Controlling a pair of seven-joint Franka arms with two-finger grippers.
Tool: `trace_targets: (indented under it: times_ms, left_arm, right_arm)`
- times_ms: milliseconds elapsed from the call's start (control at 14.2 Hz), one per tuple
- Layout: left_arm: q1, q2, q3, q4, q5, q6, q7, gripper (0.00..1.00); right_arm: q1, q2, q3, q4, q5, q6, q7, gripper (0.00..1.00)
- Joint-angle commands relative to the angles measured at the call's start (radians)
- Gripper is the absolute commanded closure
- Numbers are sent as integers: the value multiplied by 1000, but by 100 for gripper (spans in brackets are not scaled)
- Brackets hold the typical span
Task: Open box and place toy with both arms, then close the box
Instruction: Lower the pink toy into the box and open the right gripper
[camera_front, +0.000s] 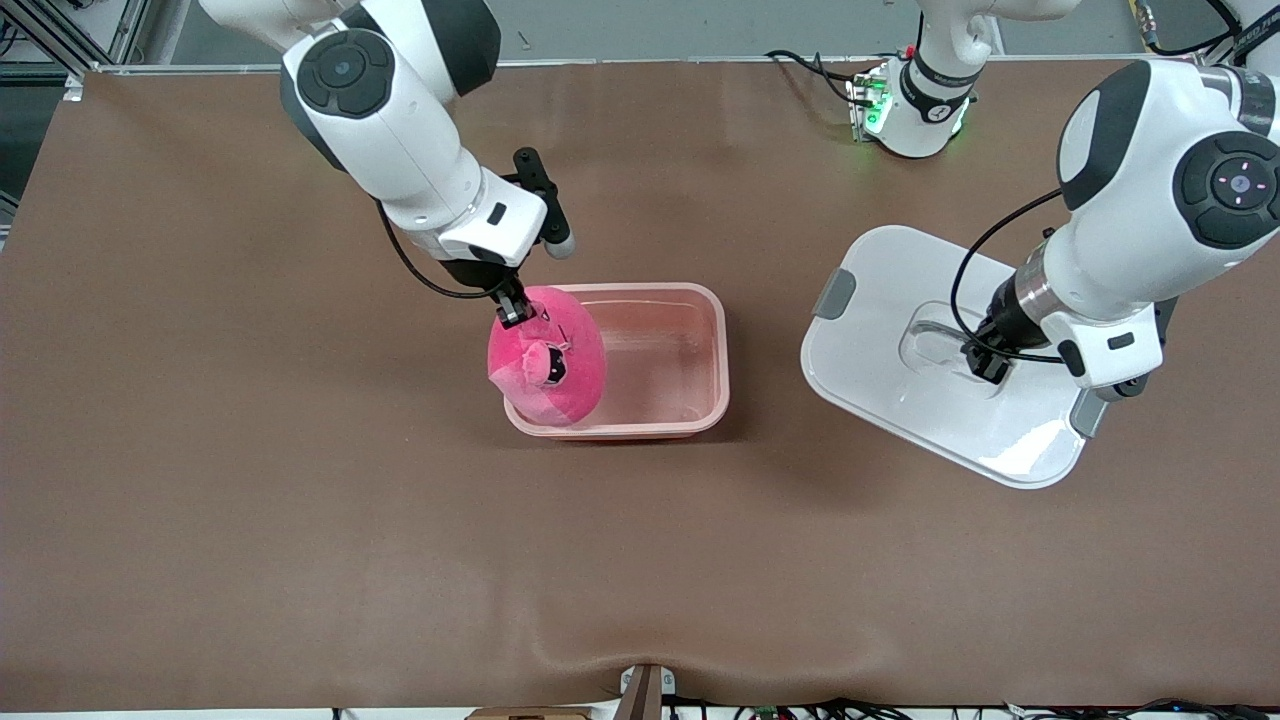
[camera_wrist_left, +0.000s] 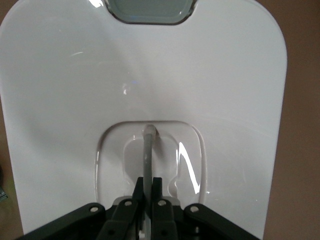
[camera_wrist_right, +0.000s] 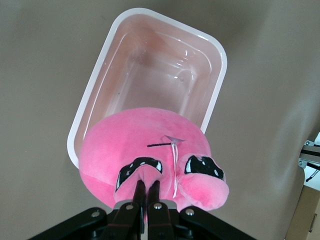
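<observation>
Brown table (camera_front: 300, 550) w/ open pink box (camera_front: 690, 400) at centre. Right claw (camera_front: 516, 312), clamped on the pink toy (camera_front: 545, 370), hangs it over the box's end toward the right arm. Left claw (camera_front: 985, 362) pinches the handle of the white lid (camera_front: 900, 400), toward the left arm's end. Step: placing toy. Next, prob: lower, release, then lid on.

Two white robot arms are reaching over one brown counter (camera_front: 300, 560), each ending in one black gripper: the right gripper (camera_front: 514, 310) and the left gripper (camera_front: 985, 360). One translucent pink box (camera_front: 690, 350) is standing open. One white lid (camera_front: 930, 420) is held up apart from it, carrying two grey clips, one (camera_front: 833, 293) at one end and one (camera_front: 1087, 412) at the other, and one recessed clear handle (camera_wrist_left: 148, 145). One hot-pink toy (camera_front: 548, 368) is showing two dark eyes.
</observation>
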Motion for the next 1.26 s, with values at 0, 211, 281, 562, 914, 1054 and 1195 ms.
trace_targets:
  times_ms: [0,211,281,562,914,1054,1195]
  left_arm:
    - [30,-21,0,-1,-12,-9,48,100]
    - [30,-19,0,8,-12,-9,51,100]
    - [30,-19,0,7,-12,-9,51,100]
    - [30,-15,0,1,-12,-9,51,100]
    - [26,-1,-3,-2,-14,-9,51,100]
    - [23,-1,-5,-1,-14,-9,51,100]
    - [21,-1,-5,-1,-14,-9,50,100]
  right_arm:
    - [1,-8,3,-16,-15,26,-11,100]
    - [1,-2,3,-51,-21,81,-5,100]
    - [1,1,3,-56,-23,90,-5,100]
    - [1,2,3,-60,-33,92,43,47]
    - [-10,-4,2,-63,-32,95,41,0]
    - [-33,-22,-4,-65,-26,87,43,0]
    - [-96,-103,-9,-112,-17,84,87,0]
